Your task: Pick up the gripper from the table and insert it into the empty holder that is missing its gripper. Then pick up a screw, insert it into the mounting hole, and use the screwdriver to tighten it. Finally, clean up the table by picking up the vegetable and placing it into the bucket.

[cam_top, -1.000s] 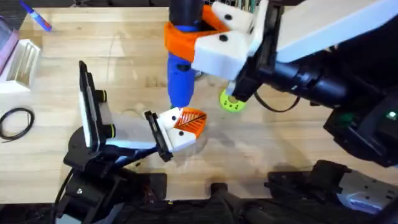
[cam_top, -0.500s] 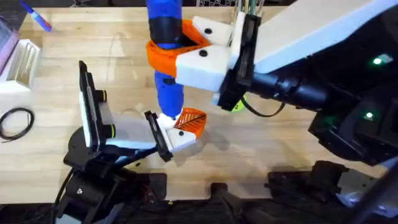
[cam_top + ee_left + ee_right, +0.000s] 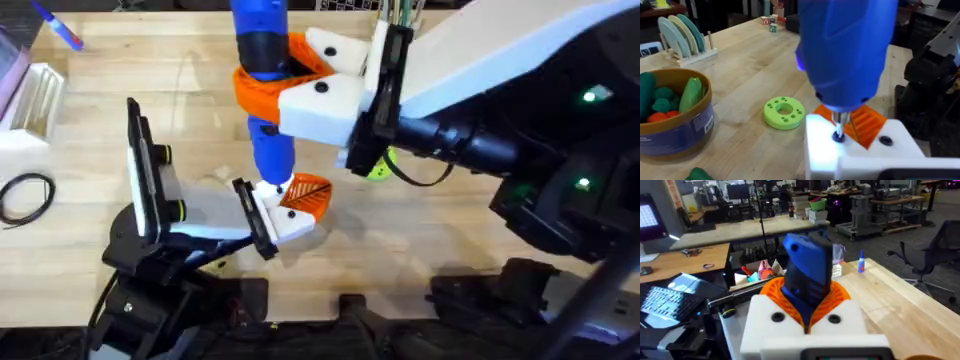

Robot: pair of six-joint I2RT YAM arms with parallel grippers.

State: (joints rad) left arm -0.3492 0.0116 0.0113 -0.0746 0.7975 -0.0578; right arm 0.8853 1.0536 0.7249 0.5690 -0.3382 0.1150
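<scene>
standing upright over the work, the screwdriver is clamped by the right gripper around its blue body, approx. at mid-length, the orange ribbed pads wrapped on both sides. in the left wrist view the thin metal bit is seen reaching down to a dark hole in the white holder, with its orange ribbed piece seated just behind it; whether a screw sits under the tip cannot be told. the holder block is part of the left gripper, whose jaws cannot be judged as open or closed from these views.

the screwdriver is judged rigid and smooth, prob. rather heavy for its size, so a hold near the middle is thought best; it could slip or tilt if pressed off-axis. the orange piece and holder look like stiff, light plastic.

the bucket stands on the table w/ toy vegetables inside, beside the lime-green disc. a dark-green end, prob. the vegetable, lies just in front of the bucket; it is judged light and bumpy, best pinched across its middle.
</scene>
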